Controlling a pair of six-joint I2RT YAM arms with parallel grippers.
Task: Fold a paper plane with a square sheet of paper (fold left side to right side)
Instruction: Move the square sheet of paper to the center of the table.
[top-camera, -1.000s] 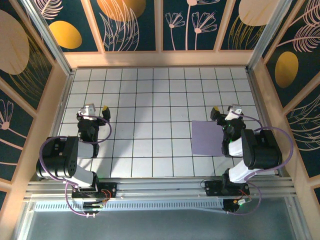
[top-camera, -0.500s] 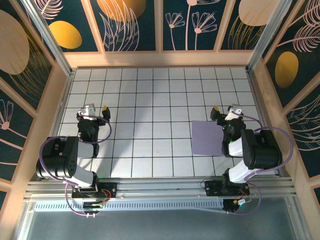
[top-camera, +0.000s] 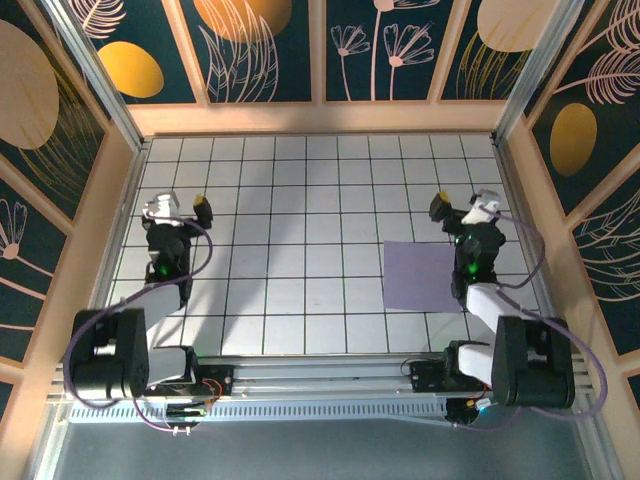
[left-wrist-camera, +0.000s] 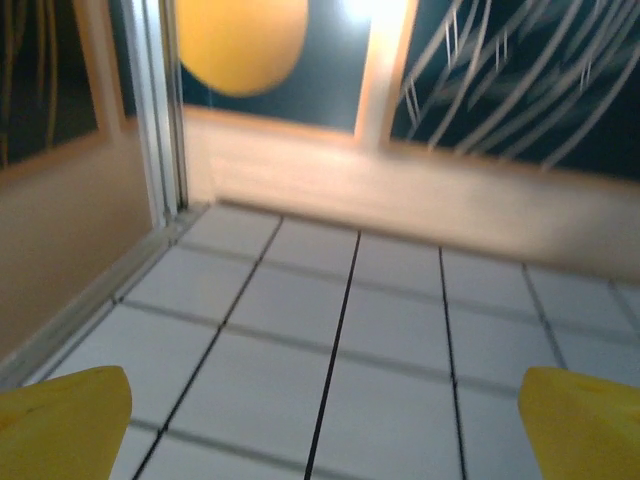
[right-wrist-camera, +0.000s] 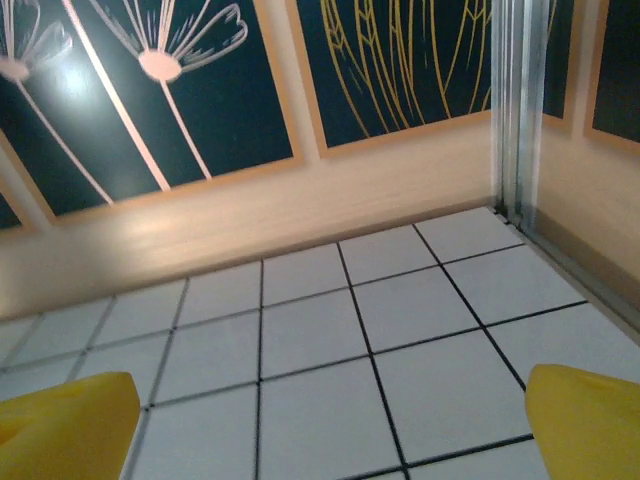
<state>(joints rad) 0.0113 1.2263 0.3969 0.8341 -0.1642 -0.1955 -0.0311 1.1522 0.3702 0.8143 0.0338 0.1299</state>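
- Lying flat on the tiled table (top-camera: 300, 200), the square sheet of paper (top-camera: 420, 276) sits right of centre, its right edge under the right arm (top-camera: 482, 300)
- Right gripper (top-camera: 462, 206) hangs just beyond the sheet's far right corner, jaws spread wide, holding nothing
- Left gripper (top-camera: 180, 207) is well apart on the left side, jaws also wide and empty, yellow fingertips (left-wrist-camera: 60, 425) over bare tiles

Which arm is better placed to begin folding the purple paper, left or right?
Right. The square sheet of paper lies flat on the right side, close to the open right gripper. The open left gripper is far away on the other side.
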